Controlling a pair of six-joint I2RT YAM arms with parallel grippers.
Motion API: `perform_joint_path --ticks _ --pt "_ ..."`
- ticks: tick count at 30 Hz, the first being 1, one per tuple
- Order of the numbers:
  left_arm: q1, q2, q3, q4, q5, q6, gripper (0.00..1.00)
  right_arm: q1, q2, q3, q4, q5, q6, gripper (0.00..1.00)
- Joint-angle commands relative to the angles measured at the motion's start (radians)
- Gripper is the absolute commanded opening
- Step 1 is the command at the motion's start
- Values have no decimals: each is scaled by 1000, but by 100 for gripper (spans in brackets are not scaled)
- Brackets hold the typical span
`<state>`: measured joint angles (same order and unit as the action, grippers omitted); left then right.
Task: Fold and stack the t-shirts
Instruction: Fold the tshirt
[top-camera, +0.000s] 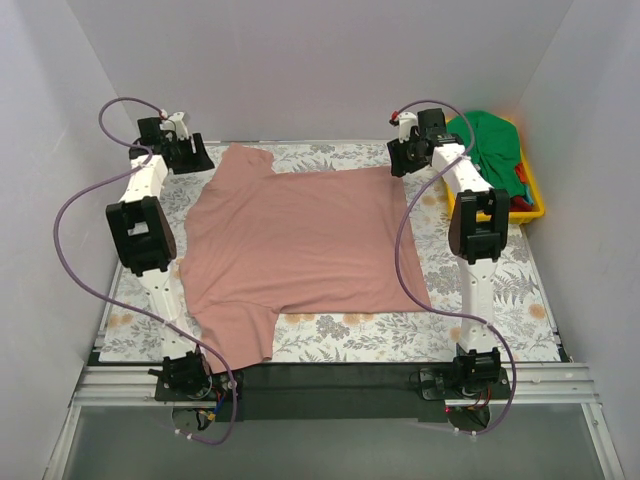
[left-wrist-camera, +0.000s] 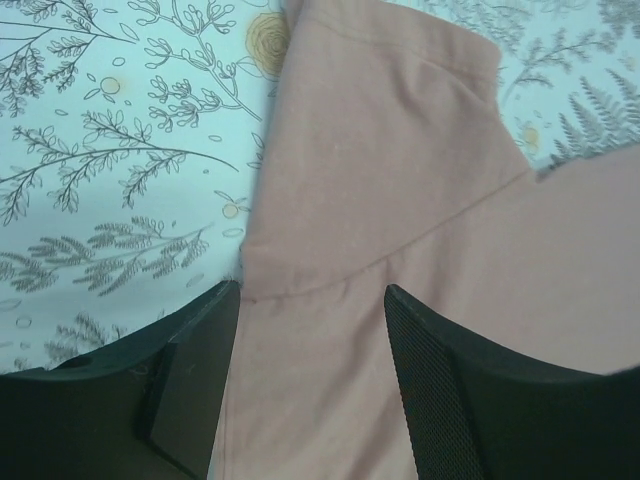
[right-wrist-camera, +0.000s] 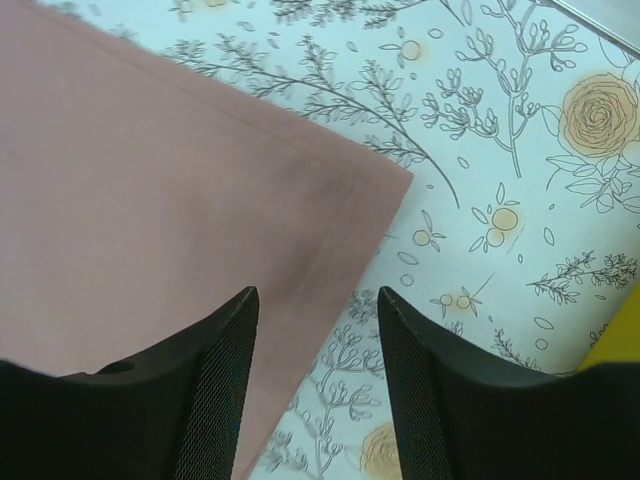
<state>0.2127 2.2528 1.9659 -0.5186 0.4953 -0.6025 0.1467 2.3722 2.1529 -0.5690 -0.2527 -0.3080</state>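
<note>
A dusty pink soft cloth t-shirt (top-camera: 300, 250) lies spread out flat in the middle of the flowery table cover (top-camera: 500, 300). It lies sideways. Its straight bottom edge is at 3 o'clock. The far sleeve (top-camera: 243, 160) points to 11 o'clock. The near sleeve (top-camera: 240, 335) points to 7 o'clock, close to the near edge of the table. The cloth looks smooth, with only a few soft wrinkles, and no part is folded over.

The left gripper (top-camera: 178, 140) is at 10 o'clock, by the far sleeve. In its own camera its black fingers (left-wrist-camera: 195, 380) are wide apart with nothing held, and the sleeve and its seam lie under them.

The right gripper (top-camera: 408, 152) is at 1 o'clock, over the far corner of the bottom edge. Its fingers (right-wrist-camera: 225, 370) are spread apart too and hold nothing. Neither gripper's tips touch the cloth.

A yellow plastic bin (top-camera: 540, 210) sits at 2 o'clock. A bright green cloth t-shirt (top-camera: 495, 145) is heaped in it, with some red cloth (top-camera: 520, 203) beside it.
</note>
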Motion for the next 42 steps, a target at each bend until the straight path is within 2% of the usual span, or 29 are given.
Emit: perform_joint_path --ticks 1,4,10,21,27,29,33,35,37,39,42 --pt "-30 49 125 81 -63 -37 59 4 7 21 199 96 47 59" --pt "-50 137 206 88 -81 -29 60 1 31 -13 292 132 56 62" --pt "-96 243 252 140 -145 13 64 2 105 -1 356 87 44 64" --pt "-164 387 340 259 -264 112 70 2 171 -13 380 50 3 64" --pt "-171 422 350 310 -276 119 71 1 189 1 385 27 -2 63" --pt "-173 429 350 336 -284 116 71 1 188 -2 385 26 -2 59" --pt "-171 456 366 365 -265 102 71 2 180 -13 385 4 -13 40" --pt "-173 476 389 365 -250 99 68 1 177 -16 385 -10 -26 34" --pt "-173 487 398 367 -248 96 64 1 171 -30 382 -54 -43 17" --pt "-173 491 398 376 -245 92 49 1 168 -34 382 -66 -54 2" --pt "-173 492 398 388 -244 79 33 1 160 -39 382 -68 -71 1"
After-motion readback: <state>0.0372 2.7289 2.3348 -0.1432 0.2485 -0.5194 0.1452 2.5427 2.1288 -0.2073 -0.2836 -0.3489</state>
